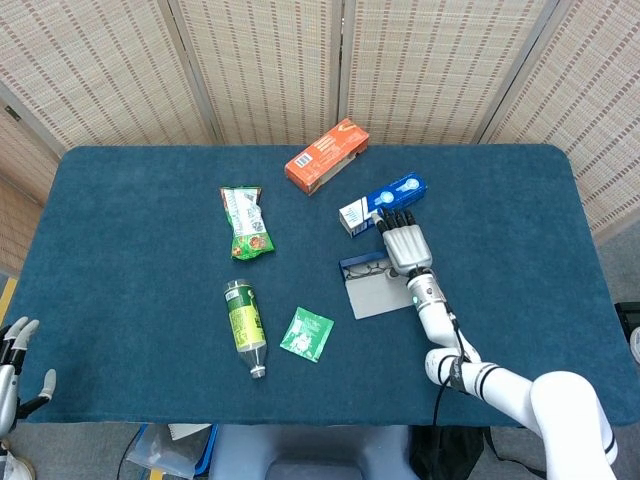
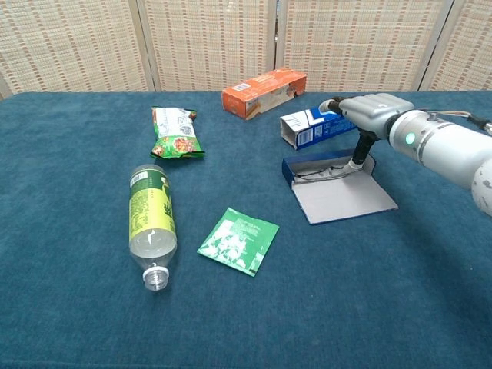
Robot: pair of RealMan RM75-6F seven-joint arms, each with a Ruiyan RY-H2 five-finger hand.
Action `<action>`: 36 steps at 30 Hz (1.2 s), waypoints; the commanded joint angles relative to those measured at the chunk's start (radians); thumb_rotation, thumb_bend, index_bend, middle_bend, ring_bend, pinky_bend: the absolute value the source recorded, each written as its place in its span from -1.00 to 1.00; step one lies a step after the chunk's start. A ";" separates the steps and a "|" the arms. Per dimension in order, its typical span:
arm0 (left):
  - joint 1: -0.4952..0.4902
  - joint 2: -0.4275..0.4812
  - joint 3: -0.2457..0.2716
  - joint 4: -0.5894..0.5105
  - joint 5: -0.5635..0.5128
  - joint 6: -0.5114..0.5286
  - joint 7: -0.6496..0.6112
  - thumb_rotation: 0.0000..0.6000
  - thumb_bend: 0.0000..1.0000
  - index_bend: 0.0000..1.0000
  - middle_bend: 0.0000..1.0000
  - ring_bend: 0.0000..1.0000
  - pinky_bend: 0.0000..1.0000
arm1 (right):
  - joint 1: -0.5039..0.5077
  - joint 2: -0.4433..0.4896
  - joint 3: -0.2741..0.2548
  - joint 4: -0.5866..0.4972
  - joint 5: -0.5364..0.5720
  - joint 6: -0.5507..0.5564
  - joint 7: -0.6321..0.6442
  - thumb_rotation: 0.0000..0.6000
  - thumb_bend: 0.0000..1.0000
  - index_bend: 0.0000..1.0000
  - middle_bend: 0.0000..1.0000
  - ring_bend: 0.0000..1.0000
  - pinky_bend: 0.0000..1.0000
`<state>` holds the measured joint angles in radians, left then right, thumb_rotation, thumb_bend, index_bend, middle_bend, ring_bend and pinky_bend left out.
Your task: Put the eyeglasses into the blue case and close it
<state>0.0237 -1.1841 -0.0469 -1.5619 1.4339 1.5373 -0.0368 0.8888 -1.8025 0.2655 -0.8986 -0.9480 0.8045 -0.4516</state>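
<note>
Fingers (image 2: 356,163) of right hand (image 1: 403,240) pointing forward over far edge of open blue case (image 2: 338,188), one tip at or near eyeglasses (image 2: 323,172); real grip or mere touch impossible to tell. Eyeglasses lying in case's tray, lid flat on bench (image 2: 77,307) toward camera. Judged: placing essentially done, closing still left. Left hand (image 1: 15,360) idle at bench's near-left corner, fingers apart, holding nothing.

Bottle (image 2: 150,222), snack bag (image 2: 177,132), orange box (image 2: 264,91), sachet (image 2: 238,241).
</note>
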 commanded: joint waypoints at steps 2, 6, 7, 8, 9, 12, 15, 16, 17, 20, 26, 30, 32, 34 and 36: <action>0.003 0.002 0.000 0.002 -0.004 0.002 -0.002 1.00 -0.15 -0.84 -1.00 -1.00 -1.00 | 0.017 -0.023 0.014 0.035 0.012 -0.017 0.002 1.00 -1.00 -1.00 -1.00 -1.00 -1.00; 0.004 0.003 0.000 0.006 -0.007 -0.001 -0.005 1.00 -0.15 -0.84 -1.00 -1.00 -1.00 | 0.008 -0.018 0.005 0.021 -0.006 -0.005 0.011 1.00 -1.00 -1.00 -1.00 -1.00 -1.00; 0.003 0.003 0.001 0.006 -0.005 -0.003 -0.004 1.00 -0.15 -0.84 -1.00 -1.00 -1.00 | 0.007 -0.017 0.003 0.020 -0.008 -0.005 0.010 1.00 -1.00 -1.00 -1.00 -1.00 -1.00; 0.001 0.002 0.001 0.005 -0.001 -0.003 -0.003 1.00 -0.15 -0.84 -1.00 -1.00 -1.00 | 0.006 -0.017 0.003 0.021 -0.007 -0.006 0.008 1.00 -1.00 -1.00 -1.00 -1.00 -1.00; 0.000 0.001 0.001 0.004 0.000 -0.003 -0.003 1.00 -0.15 -0.84 -1.00 -1.00 -1.00 | 0.007 -0.018 0.005 0.023 -0.005 -0.008 0.006 1.00 -1.00 -1.00 -1.00 -1.00 -1.00; 0.000 0.000 -0.001 0.002 0.001 0.000 -0.003 1.00 -0.15 -0.84 -1.00 -1.00 -1.00 | 0.014 -0.026 0.012 0.035 0.001 -0.012 0.005 1.00 -1.00 -1.00 -1.00 -1.00 -1.00; 0.002 0.002 -0.001 0.002 -0.003 0.000 -0.002 1.00 -0.15 -0.84 -1.00 -1.00 -1.00 | 0.017 -0.030 0.014 0.038 -0.004 -0.012 0.010 1.00 -1.00 -1.00 -1.00 -1.00 -1.00; 0.003 0.003 -0.001 0.002 -0.004 0.001 -0.003 1.00 -0.15 -0.84 -1.00 -1.00 -1.00 | 0.015 -0.027 0.013 0.033 -0.009 -0.009 0.014 1.00 -1.00 -1.00 -1.00 -1.00 -1.00; 0.005 0.003 -0.001 0.003 -0.005 0.002 -0.003 1.00 -0.15 -0.84 -1.00 -1.00 -1.00 | 0.010 -0.022 0.011 0.022 -0.017 -0.002 0.022 1.00 -1.00 -1.00 -1.00 -1.00 -1.00; 0.006 0.003 0.001 0.005 -0.006 0.000 -0.004 1.00 -0.15 -0.84 -1.00 -1.00 -1.00 | -0.016 0.006 -0.006 -0.030 -0.047 0.026 0.040 1.00 -1.00 -1.00 -1.00 -1.00 -1.00; -0.001 -0.001 0.001 0.002 0.005 -0.001 0.000 1.00 -0.15 -0.84 -1.00 -1.00 -1.00 | -0.097 0.097 -0.071 -0.183 -0.144 0.117 0.077 1.00 -1.00 -1.00 -1.00 -1.00 -1.00; -0.004 -0.001 0.001 -0.005 0.011 -0.001 0.005 1.00 -0.15 -0.84 -1.00 -1.00 -1.00 | -0.147 0.148 -0.129 -0.257 -0.210 0.164 0.084 1.00 -1.00 -1.00 -1.00 -1.00 -1.00; -0.004 -0.002 0.002 -0.007 0.013 -0.001 0.008 1.00 -0.15 -0.84 -1.00 -1.00 -1.00 | -0.170 0.162 -0.156 -0.274 -0.236 0.183 0.081 1.00 -1.00 -1.00 -1.00 -1.00 -1.00; -0.005 -0.003 0.004 -0.008 0.014 -0.003 0.010 1.00 -0.15 -0.84 -1.00 -1.00 -1.00 | -0.186 0.166 -0.174 -0.276 -0.252 0.193 0.085 1.00 -1.00 -1.00 -1.00 -1.00 -1.00; -0.005 -0.004 0.005 -0.010 0.016 -0.003 0.012 1.00 -0.15 -0.84 -1.00 -1.00 -1.00 | -0.200 0.163 -0.188 -0.267 -0.267 0.198 0.097 1.00 -1.00 -1.00 -1.00 -1.00 -1.00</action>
<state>0.0183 -1.1875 -0.0423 -1.5715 1.4501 1.5342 -0.0247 0.6974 -1.6403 0.0862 -1.1685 -1.2061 0.9976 -0.3623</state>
